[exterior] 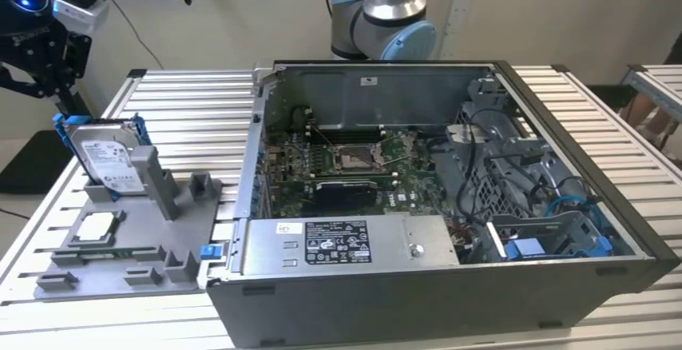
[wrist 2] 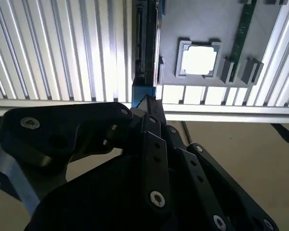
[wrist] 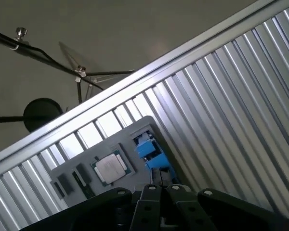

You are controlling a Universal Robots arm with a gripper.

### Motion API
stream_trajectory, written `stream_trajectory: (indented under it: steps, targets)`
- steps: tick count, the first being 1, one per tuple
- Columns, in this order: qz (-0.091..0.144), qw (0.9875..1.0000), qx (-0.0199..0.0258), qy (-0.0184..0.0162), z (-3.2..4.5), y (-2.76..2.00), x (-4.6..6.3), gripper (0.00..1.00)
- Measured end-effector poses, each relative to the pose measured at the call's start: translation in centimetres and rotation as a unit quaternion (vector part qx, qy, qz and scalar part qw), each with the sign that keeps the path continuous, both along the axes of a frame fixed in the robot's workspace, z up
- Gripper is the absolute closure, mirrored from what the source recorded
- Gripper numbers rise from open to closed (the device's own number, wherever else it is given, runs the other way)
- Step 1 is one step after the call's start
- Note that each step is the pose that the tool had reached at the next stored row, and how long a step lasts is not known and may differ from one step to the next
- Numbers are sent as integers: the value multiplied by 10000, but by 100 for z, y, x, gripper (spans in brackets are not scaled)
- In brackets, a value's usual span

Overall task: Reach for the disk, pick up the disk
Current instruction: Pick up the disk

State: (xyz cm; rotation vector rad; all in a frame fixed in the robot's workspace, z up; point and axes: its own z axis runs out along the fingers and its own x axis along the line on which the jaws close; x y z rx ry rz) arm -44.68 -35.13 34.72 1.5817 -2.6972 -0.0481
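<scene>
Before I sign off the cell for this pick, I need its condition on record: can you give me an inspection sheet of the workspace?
Surface: slatted metal table carrying a grey fixture tray and an open computer case.
Job's things: disk stands upright in a tray slot, blue bracket around it.
Clutter: square silver chip lying flat on the tray.
Grippers: gripper hangs close over the disk's upper edge; contact cannot be told.
Cables: blue cables and dark ones inside the case.
Surroundings: arm base behind the case; second slatted table at the exterior view's right.
</scene>
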Motion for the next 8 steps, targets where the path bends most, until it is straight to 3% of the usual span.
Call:
stream_trajectory:
  steps: [4, 8]
  targets:
    - [362, 9993, 0, -18, -1, 0, 1, 100]
    - [724, 9974, 0, -35, -1, 0, 1, 100]
